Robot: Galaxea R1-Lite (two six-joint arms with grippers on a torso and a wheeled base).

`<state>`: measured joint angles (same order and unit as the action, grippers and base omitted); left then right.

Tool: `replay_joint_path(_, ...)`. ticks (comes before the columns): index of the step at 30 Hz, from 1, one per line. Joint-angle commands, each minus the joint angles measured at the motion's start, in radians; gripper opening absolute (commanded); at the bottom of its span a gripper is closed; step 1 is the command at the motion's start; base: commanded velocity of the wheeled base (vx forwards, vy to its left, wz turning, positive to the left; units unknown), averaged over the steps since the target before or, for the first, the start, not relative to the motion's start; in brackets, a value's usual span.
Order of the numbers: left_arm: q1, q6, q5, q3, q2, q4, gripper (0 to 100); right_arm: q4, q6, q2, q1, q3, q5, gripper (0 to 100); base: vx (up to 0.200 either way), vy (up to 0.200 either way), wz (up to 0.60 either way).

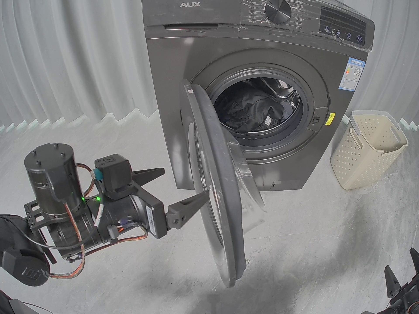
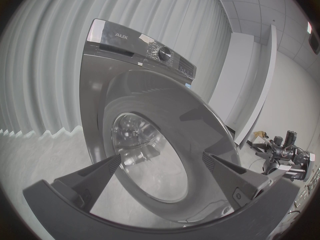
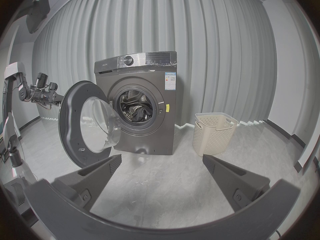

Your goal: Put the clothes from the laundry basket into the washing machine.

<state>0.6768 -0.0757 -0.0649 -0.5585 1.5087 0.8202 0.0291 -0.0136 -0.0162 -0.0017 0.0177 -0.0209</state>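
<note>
Washing machine (image 1: 262, 66) is standing against the pleated curtain (image 1: 65, 53) with its round door (image 1: 218, 188) swinging wide open toward the robot's left. Dark clothes (image 1: 248, 110) are lying bunched in the lower part of the drum (image 1: 286, 90), fully inside the opening. Laundry basket (image 1: 371, 149), cream and perforated, is sitting on the grey floor (image 1: 314, 240) just beside the machine, on the robot's right. Left gripper (image 1: 186, 181) is hovering at the door's outer face with its fingers spread wide and gripping nothing. One fingertip (image 1: 205, 194) is sitting right at the door's rim; can't tell if it's actually touching. In the left wrist view the door's glass window (image 2: 150, 157) is showing between the two fingers. Right gripper (image 3: 160, 157) is hanging low and well back from the machine, also spread wide and gripping nothing, facing the open drum and the basket.
</note>
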Motion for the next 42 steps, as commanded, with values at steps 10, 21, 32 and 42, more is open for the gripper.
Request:
replay_joint_path(10,0.032,-0.016,-0.001,-0.089,0.211,0.126,100,0.002,-0.002,0.004,0.000,-0.005,-0.002,100,0.000,0.000,0.00)
replay_joint_path(21,0.044,-0.029,-0.003,-0.233,0.297,0.125,100,0.000,0.000,0.004,0.000,-0.005,-0.001,100,0.000,0.000,0.00)
replay_joint_path(32,0.056,-0.032,-0.001,-0.391,0.421,0.111,100,0.000,0.000,0.004,0.000,-0.005,-0.001,100,0.000,0.000,0.00)
replay_joint_path(42,0.035,-0.142,0.066,-0.618,0.553,0.112,100,0.000,0.000,0.004,0.000,-0.007,-0.001,100,0.000,0.000,0.00)
